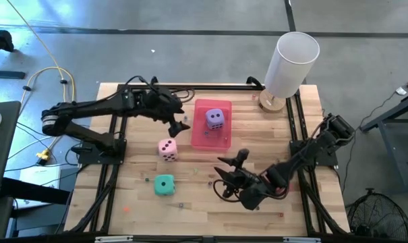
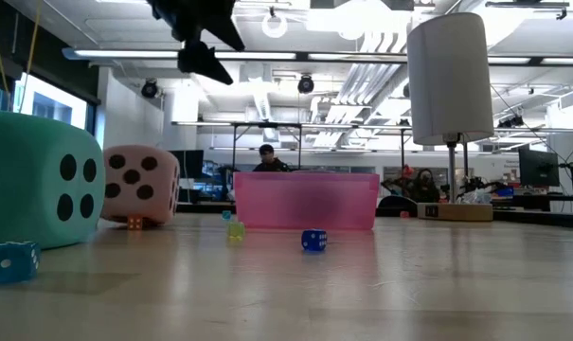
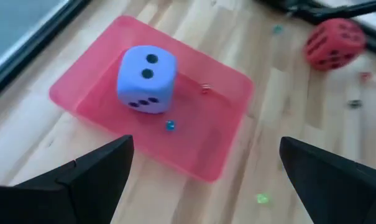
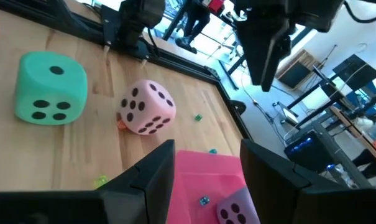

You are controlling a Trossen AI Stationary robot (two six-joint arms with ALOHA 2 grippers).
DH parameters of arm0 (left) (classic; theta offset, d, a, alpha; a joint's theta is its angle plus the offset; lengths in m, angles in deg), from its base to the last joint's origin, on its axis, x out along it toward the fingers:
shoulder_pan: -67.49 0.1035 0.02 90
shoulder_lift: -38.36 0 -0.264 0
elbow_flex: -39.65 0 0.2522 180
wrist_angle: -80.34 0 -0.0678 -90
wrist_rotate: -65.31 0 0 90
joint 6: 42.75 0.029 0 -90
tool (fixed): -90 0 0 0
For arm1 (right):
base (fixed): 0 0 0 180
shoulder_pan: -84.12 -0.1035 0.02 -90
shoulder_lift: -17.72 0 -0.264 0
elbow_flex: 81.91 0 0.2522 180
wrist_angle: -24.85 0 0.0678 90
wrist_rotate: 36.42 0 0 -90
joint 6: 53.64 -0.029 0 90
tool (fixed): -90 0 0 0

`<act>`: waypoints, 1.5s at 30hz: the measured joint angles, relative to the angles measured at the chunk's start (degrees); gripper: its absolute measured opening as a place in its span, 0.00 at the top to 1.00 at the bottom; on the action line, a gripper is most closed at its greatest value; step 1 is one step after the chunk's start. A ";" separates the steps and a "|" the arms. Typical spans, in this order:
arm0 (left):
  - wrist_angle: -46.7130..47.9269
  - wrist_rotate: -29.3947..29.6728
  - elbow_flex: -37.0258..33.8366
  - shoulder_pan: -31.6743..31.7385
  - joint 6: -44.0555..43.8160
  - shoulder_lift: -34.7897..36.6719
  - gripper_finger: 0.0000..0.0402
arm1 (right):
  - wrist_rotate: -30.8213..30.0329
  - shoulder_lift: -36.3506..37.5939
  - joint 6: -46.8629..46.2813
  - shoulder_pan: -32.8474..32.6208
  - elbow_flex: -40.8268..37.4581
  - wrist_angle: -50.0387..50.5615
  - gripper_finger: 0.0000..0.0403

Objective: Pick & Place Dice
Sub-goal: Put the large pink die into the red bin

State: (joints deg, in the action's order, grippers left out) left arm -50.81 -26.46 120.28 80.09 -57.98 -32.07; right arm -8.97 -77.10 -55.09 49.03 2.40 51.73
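Note:
The purple die [image 1: 215, 119] [image 3: 146, 79] rests on the floor of the pink tray [image 1: 198, 138] [image 3: 94, 99]. On the bare wood stand the pale pink die [image 1: 167, 149] [image 4: 146, 107] and the teal die [image 1: 164, 185] [image 4: 50, 88]. The red die [image 3: 335, 42] sits beyond the tray's right side, and my right arm mostly covers it in the high view. My left gripper [image 1: 177, 127] [image 3: 206, 149] hovers open at the tray's left edge. My right gripper [image 1: 230, 174] [image 4: 206, 155] is open near the tray's near edge and holds nothing.
A white cylinder on a wooden base [image 1: 293, 64] stands at the table's far right corner. Several tiny dice lie scattered on the wood, one of them blue [image 2: 313, 241], and another lies in the tray [image 3: 169, 125]. A person [image 2: 267, 159] sits in the room behind.

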 joint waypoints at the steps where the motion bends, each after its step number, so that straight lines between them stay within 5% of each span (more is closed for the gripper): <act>1: 0.22 1.26 0.00 -0.95 -0.18 0.00 0.02 | 0.09 0.00 0.00 0.04 0.00 0.06 0.57; 8: 13.81 -4.65 1.36 -8.12 1.99 0.11 0.02 | 1.47 0.00 -1.71 -0.64 0.00 1.01 0.57; 15: 16.89 13.98 -1.62 -14.10 1.86 0.03 0.02 | 1.40 -0.02 -1.92 -0.60 0.00 1.35 0.57; 17: 16.61 15.46 -3.14 -14.42 -0.88 0.00 0.02 | 1.50 -0.02 -1.95 -0.42 0.00 1.30 0.57; 25: 16.67 11.67 -7.23 -12.36 -9.06 0.00 0.02 | 2.96 -0.02 -1.88 -0.44 0.00 1.32 0.57; 45: 15.22 7.22 -11.67 -11.19 -3.95 -0.74 0.02 | 2.96 -0.02 -1.33 -0.39 0.00 1.26 0.57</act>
State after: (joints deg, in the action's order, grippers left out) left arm -35.58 -19.24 108.61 68.90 -61.93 -32.81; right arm -6.02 -77.13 -56.43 48.64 2.40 52.99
